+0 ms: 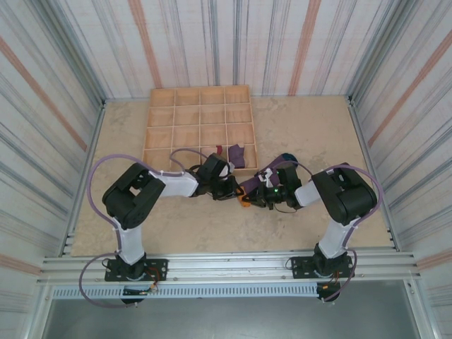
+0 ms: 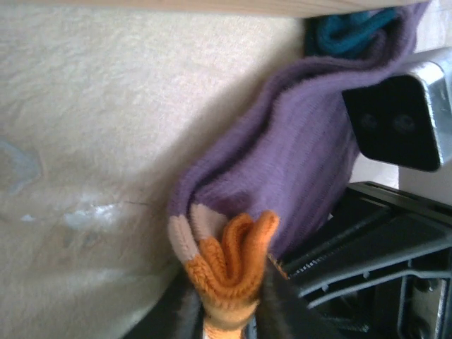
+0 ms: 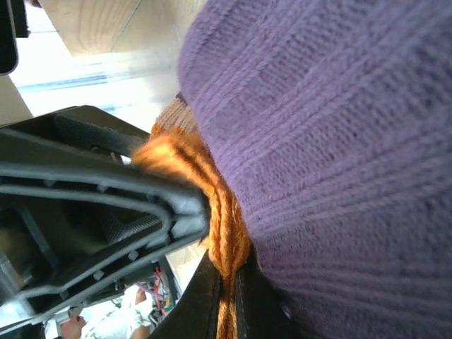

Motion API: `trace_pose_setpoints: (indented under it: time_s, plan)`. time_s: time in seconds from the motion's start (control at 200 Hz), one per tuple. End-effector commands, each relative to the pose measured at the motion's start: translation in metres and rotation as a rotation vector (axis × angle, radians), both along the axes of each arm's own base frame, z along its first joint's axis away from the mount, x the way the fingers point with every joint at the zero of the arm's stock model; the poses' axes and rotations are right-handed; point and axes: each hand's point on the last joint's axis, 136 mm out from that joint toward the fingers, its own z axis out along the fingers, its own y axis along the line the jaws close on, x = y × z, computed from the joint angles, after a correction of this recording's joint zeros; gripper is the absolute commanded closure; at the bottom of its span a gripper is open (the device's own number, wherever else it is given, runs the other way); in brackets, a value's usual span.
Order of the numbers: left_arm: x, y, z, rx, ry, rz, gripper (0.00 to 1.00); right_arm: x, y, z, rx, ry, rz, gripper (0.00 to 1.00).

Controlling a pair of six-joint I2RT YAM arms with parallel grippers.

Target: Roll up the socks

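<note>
Seen from overhead, two arms are meeting at the middle of the table (image 1: pixel 141 226). One purple sock (image 1: pixel 260 178) is spanning the gap between the left gripper (image 1: pixel 236 192) and the right gripper (image 1: pixel 256 195), just off the near right corner of one wooden tray (image 1: pixel 200 96). The tray is sitting toward the table's far edge and showing sixteen compartments. Its near right one is holding one dark purple sock (image 1: pixel 237 155), with a scrap of red (image 1: pixel 219 150) beside it, too small to name.

At the left wrist, the left gripper (image 2: pixel 227 309) is pinching the sock's orange cuff (image 2: pixel 229 261) between its two fingers. The purple knit is running up to the teal toe (image 2: pixel 346 32) by the tray's edge.

At the right wrist, the right gripper (image 3: pixel 227 304) is squeezing the orange cuff too, with its fingers pressing together on it beneath the bulging purple knit.
</note>
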Motion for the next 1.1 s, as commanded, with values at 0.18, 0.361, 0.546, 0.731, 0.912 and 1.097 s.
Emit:
trace_pose_setpoints:
  time_s: [0.18, 0.361, 0.546, 0.731, 0.912, 1.097]
  plan:
    - [-0.012, 0.029, -0.016, 0.122, 0.095, 0.055, 1.00, -0.003, -0.019, 0.009, -0.200, -0.086, -0.024, 0.69]
    - [-0.014, 0.041, 0.003, 0.141, 0.136, 0.070, 1.00, -0.014, -0.025, 0.031, -0.488, -0.309, 0.035, 0.46]
    - [-0.019, 0.049, 0.012, 0.156, 0.193, 0.081, 1.00, -0.024, -0.018, 0.058, -0.753, -0.659, 0.076, 0.43]
    - [-0.024, 0.047, 0.011, 0.114, 0.247, 0.091, 1.00, -0.040, 0.003, 0.065, -0.916, -0.950, 0.139, 0.43]
    - [-0.026, 0.045, 0.012, 0.082, 0.266, 0.103, 1.00, -0.045, 0.032, 0.055, -1.076, -1.148, 0.209, 0.43]
    - [-0.031, 0.047, 0.015, 0.068, 0.276, 0.111, 1.00, -0.038, 0.049, 0.038, -1.199, -1.245, 0.240, 0.45]
